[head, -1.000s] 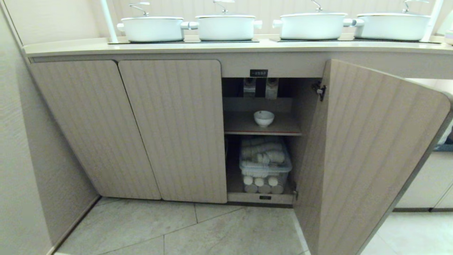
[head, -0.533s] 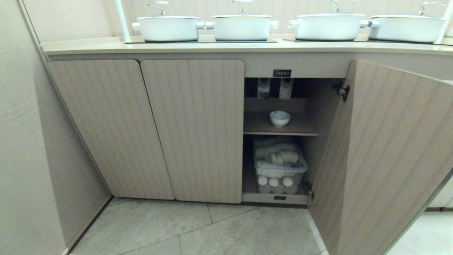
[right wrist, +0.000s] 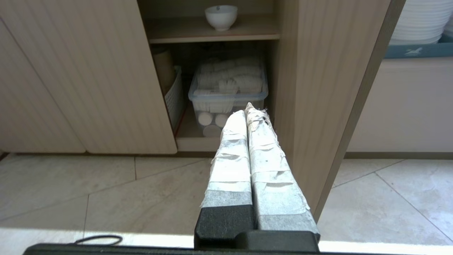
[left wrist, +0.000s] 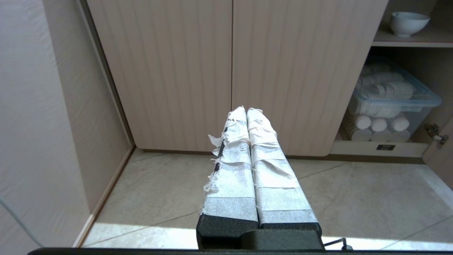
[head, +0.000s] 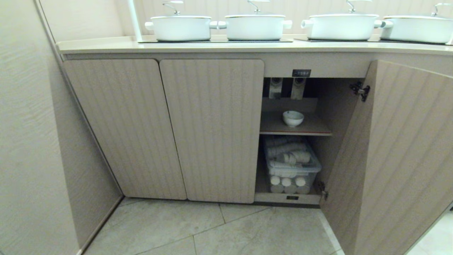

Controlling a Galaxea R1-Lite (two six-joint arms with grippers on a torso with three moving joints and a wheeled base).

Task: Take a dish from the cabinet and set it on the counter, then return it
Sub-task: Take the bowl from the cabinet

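Dish (head: 293, 118) alone mid-shelf, cabinet (head: 212, 127) door open, both grippers pressed together, empty

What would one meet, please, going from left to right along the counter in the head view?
Four white lidded pots in a row: first pot → second pot → third pot → fourth pot, on the counter.

The counter (head: 106, 45) ran across the top of the frame. Four white pots (head: 181, 27) sat in a row on its black panels (head: 216, 41). Right of the middle, the cabinet (head: 212, 131) stood open. Its shelf (head: 311, 128) held one small white bowl (head: 293, 118), sitting upright near the middle. Under the shelf, a clear box (head: 292, 166) full of white rolls sat on the cabinet bottom. The tile floor (head: 212, 230) filled the bottom of the frame.
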